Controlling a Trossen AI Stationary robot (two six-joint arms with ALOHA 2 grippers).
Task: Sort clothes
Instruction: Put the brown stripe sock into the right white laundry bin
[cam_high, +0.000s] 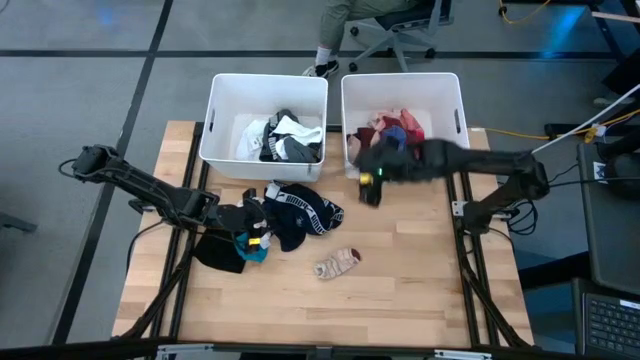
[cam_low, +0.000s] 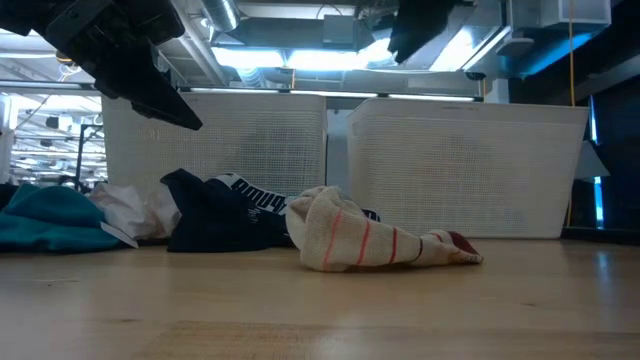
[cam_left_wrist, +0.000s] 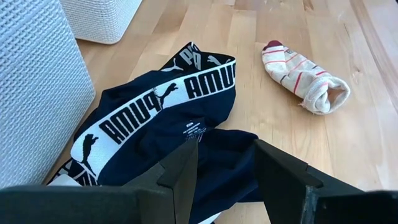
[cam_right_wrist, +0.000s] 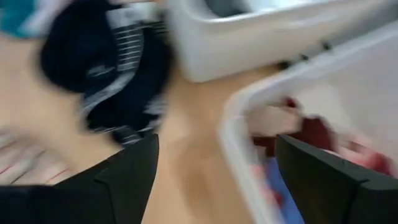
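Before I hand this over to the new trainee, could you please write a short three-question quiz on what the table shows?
1. True or false: the striped sock lies inside a bin.
2. Which bin holds red and pink items: A the left bin or B the right bin?
3. Fill in: the left gripper hangs open over the ____ garment with the white band.

Key: 1 false; 2 B; 3 navy.
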